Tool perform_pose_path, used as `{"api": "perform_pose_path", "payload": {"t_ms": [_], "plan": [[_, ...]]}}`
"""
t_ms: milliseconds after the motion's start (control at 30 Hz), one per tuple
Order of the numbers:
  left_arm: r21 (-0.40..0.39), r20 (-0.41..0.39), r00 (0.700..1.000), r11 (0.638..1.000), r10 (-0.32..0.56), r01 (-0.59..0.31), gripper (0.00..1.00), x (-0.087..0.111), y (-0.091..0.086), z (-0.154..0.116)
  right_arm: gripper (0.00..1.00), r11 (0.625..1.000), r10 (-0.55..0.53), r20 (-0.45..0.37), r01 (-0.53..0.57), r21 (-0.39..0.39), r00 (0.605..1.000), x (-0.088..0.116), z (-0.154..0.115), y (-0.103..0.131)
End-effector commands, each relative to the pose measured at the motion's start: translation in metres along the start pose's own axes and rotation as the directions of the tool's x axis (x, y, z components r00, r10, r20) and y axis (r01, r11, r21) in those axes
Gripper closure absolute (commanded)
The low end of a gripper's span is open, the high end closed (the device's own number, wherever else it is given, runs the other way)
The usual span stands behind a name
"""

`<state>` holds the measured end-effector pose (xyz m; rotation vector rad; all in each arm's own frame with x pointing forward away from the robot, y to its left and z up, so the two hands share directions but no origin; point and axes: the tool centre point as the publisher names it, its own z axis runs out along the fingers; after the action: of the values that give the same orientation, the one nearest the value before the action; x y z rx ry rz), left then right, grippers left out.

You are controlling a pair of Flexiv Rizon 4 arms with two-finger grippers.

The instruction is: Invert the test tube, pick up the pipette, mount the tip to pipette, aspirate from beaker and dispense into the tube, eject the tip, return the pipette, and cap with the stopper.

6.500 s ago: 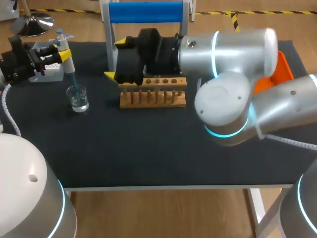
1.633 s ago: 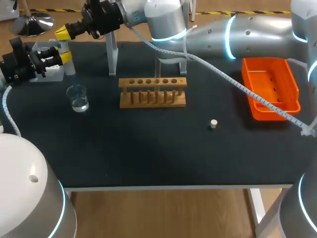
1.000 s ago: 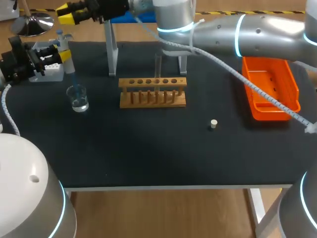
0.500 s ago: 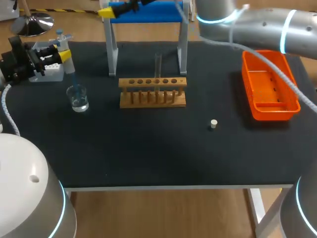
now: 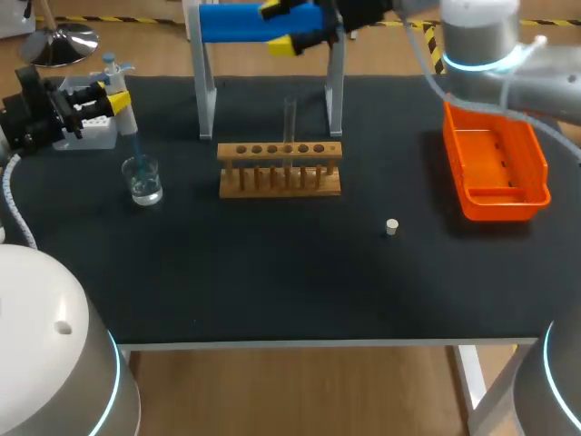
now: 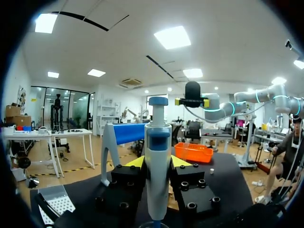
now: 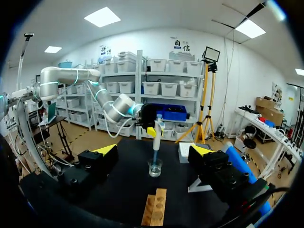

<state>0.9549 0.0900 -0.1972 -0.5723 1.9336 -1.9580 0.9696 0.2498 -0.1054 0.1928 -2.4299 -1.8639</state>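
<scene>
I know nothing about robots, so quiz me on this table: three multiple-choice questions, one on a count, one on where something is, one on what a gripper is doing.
1. How many test tubes stand in the wooden rack?
A none; B one; C three.
2. Where does the stopper lie?
A on top of the rack; B on the bare table; C inside the test tube.
3. What is the right gripper doing?
A holding the stopper; B holding the test tube; C open, holding nothing.

Answers:
1 B: a single clear tube rises from the rack.
2 B: it sits alone on the black tabletop.
3 C: the right wrist view shows its fingers apart with nothing between them.
</scene>
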Motion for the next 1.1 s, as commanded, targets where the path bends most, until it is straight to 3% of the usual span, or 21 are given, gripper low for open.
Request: {"api": "perform_pose_path", "payload": {"t_ms": [33,267,767,1100], "plan": [[0.001,-0.003,1.000,1.000,-0.001,0.001,1.00,0.000,0.000,-0.001,0.00,0.999,0.001,0.050,0.001,-0.045,0.999,0.013,-0.034,-0.023],[0.001,-0.003,1.000,1.000,-0.001,0.001,1.00,0.000,0.000,-0.001,0.00,0.998,0.014,0.062,-0.011,-0.058,0.998,0.009,-0.043,-0.057],[0.001,-0.003,1.000,1.000,-0.001,0.001,1.00,0.000,0.000,-0.001,0.00,0.997,0.037,0.080,-0.032,-0.066,0.996,0.002,-0.034,-0.116],[0.001,-0.003,1.000,1.000,-0.001,0.001,1.00,0.000,0.000,-0.001,0.00,0.999,0.038,0.114,-0.037,-0.013,0.993,-0.007,-0.027,-0.145]]}}
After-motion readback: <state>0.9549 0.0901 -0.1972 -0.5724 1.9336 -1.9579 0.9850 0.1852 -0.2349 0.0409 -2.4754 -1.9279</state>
